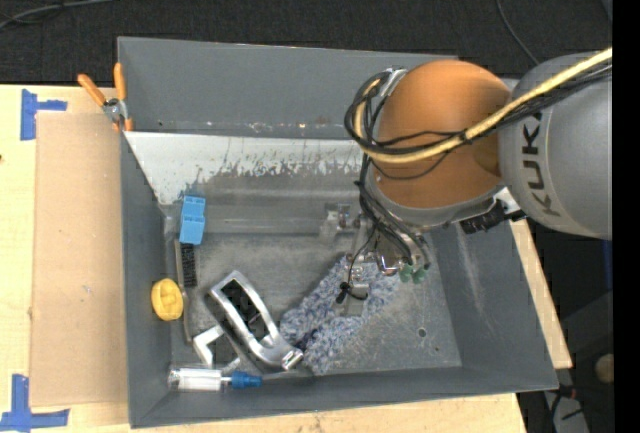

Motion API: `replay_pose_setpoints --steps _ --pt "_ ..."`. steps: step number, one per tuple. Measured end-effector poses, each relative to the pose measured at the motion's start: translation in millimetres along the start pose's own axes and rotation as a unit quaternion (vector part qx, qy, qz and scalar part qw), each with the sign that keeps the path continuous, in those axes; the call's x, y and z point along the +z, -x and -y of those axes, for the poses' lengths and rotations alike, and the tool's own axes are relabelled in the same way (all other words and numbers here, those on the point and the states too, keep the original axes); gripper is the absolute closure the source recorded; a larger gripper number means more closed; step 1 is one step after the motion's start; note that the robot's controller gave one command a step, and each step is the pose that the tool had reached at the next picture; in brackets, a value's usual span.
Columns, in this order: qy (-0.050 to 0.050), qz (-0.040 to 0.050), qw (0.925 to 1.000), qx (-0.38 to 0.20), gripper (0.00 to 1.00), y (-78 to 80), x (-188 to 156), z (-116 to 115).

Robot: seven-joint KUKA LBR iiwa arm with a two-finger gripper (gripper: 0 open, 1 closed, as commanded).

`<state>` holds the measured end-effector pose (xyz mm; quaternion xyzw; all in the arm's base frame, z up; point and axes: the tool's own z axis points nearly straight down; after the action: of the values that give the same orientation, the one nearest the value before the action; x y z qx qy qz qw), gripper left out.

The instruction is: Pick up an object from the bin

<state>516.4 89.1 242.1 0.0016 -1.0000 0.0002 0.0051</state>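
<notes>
Jaws sat over the upper-right end of the blue-grey knitted cloth (325, 326) in the middle of the bin (480, 321); spread or pinched, couldn't tell from this angle; cloth's long axis ran down-left from them, far end touching the white-and-black gadget (245, 316).

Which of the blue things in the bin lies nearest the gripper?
The blue-grey knitted cloth, directly under the gripper; the blue block and the blue-tipped syringe lie well off to the left.
</notes>
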Motion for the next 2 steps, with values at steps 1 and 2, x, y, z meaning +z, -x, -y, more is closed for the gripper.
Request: replay_pose_setpoints --steps 1,2 --pt "0.000 0.0041 1.0000 0.002 0.00 1.3 -4.5 0.8" --pt "0.000 0.0046 0.9971 -0.076 0.00 7.8 64.4 13.2"
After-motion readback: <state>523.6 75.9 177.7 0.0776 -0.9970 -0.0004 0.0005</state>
